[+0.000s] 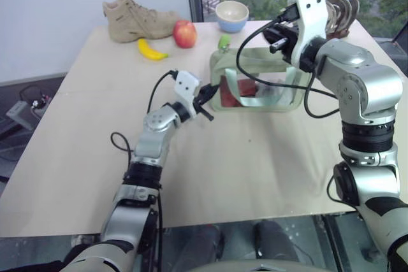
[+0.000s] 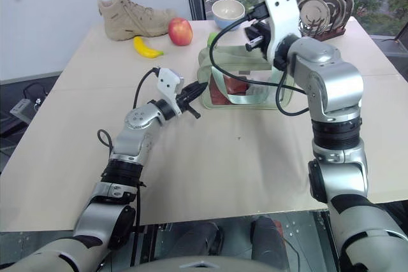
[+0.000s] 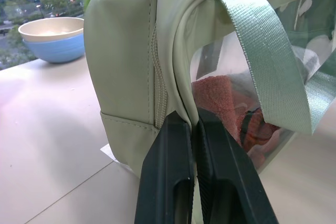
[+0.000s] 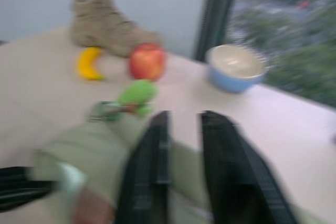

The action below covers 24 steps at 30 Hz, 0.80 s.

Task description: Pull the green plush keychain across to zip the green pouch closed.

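Left tool (image 3: 195,124) clenched on green pouch (image 3: 131,51) seam, right tool (image 4: 184,124) released above it, green plush keychain (image 4: 137,93) beyond.

Sage-green pouch (image 1: 255,78), lime keychain (image 4: 136,94), red apple (image 1: 185,34), yellow banana (image 1: 151,50)

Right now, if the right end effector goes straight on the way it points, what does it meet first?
Probably the keychain, lying just beyond the right end effector at the pouch's far end. Past it come the apple and banana, though depth is unclear.
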Each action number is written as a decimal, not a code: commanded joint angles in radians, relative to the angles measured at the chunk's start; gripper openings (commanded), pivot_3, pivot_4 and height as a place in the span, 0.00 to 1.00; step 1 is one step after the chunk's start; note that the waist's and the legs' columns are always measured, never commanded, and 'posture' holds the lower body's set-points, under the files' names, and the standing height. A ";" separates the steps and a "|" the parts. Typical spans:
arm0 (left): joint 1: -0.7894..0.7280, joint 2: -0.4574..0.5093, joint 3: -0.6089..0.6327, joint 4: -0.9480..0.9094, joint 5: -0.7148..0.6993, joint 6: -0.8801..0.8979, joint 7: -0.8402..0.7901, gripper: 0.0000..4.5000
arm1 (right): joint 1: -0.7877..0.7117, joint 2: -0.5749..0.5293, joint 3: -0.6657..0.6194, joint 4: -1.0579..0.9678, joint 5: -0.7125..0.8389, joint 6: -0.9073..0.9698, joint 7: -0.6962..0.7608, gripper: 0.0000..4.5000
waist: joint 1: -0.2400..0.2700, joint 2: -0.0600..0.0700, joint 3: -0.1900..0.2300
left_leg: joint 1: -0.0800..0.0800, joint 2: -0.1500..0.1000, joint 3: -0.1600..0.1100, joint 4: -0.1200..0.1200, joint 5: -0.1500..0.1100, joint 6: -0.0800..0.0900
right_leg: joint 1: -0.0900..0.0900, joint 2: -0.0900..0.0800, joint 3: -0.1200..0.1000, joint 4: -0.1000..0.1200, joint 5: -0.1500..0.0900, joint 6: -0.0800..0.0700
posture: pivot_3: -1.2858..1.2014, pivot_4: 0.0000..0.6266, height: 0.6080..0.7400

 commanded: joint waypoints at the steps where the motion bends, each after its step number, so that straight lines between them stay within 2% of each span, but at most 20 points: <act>1: 0.003 0.001 -0.029 -0.009 0.032 -0.035 -0.007 0.00 | -0.139 0.107 -0.163 0.145 0.074 0.085 -0.102 0.39 | -0.003 0.000 0.000 | 0.000 0.000 0.000 0.000 0.000 0.000 | 0.000 0.000 0.000 0.000 0.000 0.000 | 0.52 0.24 1.00; 5: 0.016 -0.002 -0.039 -0.025 0.042 -0.046 -0.005 0.00 | -0.292 0.152 -0.289 0.415 0.123 0.158 -0.152 0.39 | 0.001 0.000 0.000 | 0.002 -0.001 0.001 -0.004 0.000 0.000 | -0.001 -0.001 0.000 0.003 0.000 0.000 | 0.52 0.24 1.00; 11: 0.050 -0.001 -0.061 -0.067 0.070 -0.073 0.004 0.00 | -0.492 0.100 -0.297 0.884 0.089 0.054 -0.113 0.39 | -0.001 0.001 0.000 | 0.001 -0.001 -0.001 -0.007 0.000 0.000 | -0.002 -0.002 0.000 0.002 0.000 -0.001 | 0.52 0.24 1.00; 12: 0.056 0.001 -0.067 -0.076 0.085 -0.090 0.011 0.00 | -0.517 0.095 -0.300 0.945 0.088 0.039 -0.107 0.50 | -0.001 0.001 0.000 | 0.001 -0.001 -0.001 -0.007 0.000 0.000 | -0.002 -0.002 0.000 0.002 0.000 -0.001 | 0.52 0.24 1.00; 13: 0.063 0.002 -0.071 -0.085 0.096 -0.105 0.019 0.00 | -0.539 0.092 -0.304 0.995 0.090 0.035 -0.099 0.57 | -0.002 0.001 0.000 | 0.001 -0.001 -0.001 -0.007 0.000 0.000 | -0.002 -0.002 0.000 0.002 0.000 -0.001 | 0.52 0.24 1.00; 16: 0.084 0.012 -0.086 -0.115 0.139 -0.168 0.040 0.00 | -0.587 0.085 -0.289 1.098 0.076 0.020 -0.071 0.57 | -0.002 0.001 0.000 | 0.001 -0.001 -0.002 -0.007 0.000 0.000 | -0.002 -0.002 0.000 0.001 0.000 -0.001 | 0.52 0.24 1.00; 24: 0.140 0.020 -0.118 -0.171 0.192 -0.217 0.058 0.00 | -0.646 0.086 -0.266 1.181 0.057 0.013 -0.004 0.57 | -0.001 0.001 0.000 | 0.000 -0.001 -0.002 -0.007 0.000 0.000 | -0.002 -0.001 0.000 0.001 0.000 -0.001 | 0.52 0.24 1.00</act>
